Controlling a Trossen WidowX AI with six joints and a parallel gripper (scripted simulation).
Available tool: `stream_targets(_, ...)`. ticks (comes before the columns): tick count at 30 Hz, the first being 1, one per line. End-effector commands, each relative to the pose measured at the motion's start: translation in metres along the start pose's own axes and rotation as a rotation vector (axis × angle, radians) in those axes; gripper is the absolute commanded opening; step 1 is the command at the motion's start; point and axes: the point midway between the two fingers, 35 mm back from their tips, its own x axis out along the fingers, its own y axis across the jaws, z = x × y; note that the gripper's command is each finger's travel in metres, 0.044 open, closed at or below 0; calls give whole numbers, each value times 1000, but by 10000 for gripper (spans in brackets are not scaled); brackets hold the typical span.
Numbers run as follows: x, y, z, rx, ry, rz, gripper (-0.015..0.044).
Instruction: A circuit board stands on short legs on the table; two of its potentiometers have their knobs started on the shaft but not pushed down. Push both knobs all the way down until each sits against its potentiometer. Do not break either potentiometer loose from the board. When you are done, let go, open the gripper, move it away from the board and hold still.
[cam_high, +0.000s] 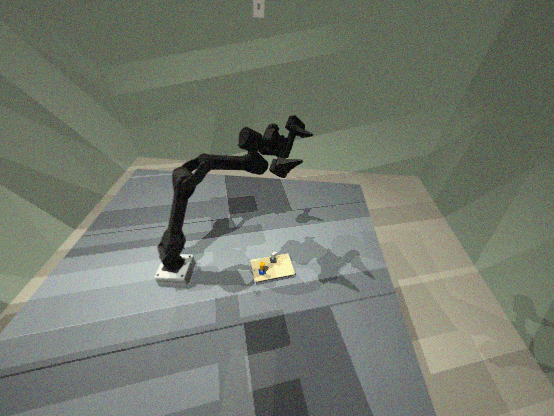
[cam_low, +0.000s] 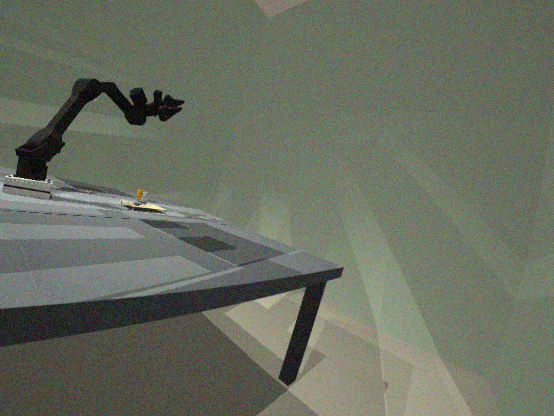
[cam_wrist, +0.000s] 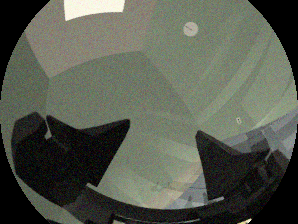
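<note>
The cream circuit board (cam_high: 284, 269) (cam_low: 156, 208) sits low on the table. An orange knob (cam_high: 262, 265) (cam_low: 139, 193) stands upright over a blue potentiometer (cam_high: 261, 272) near the board's left side. A grey-white knob (cam_high: 273, 257) (cam_low: 145, 194) stands near the board's back edge. Both are too small to tell how far down each sits on its shaft. My gripper (cam_high: 307, 148) (cam_low: 182, 105) (cam_wrist: 164, 129) is open, with nothing between the fingers. It is high above the table, well away from the board, and points outward rather than down.
The white base (cam_high: 165, 279) (cam_low: 27, 187) of the arm stands to the left of the board in the top view. The table's dark edge (cam_low: 200, 297) and a table leg (cam_low: 302, 332) show in the exterior view. Arm shadows fall around the board.
</note>
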Motion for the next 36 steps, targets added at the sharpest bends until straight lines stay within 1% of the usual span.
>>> stream_targets(1,0,0,0,-6,1,2,374)
stream_targets(15,25,-1,-39,-440,87,127,6)
stream_targets(25,39,-15,-75,-748,191,223,0)
stream_targets(36,48,-48,-116,-1071,356,333,0)
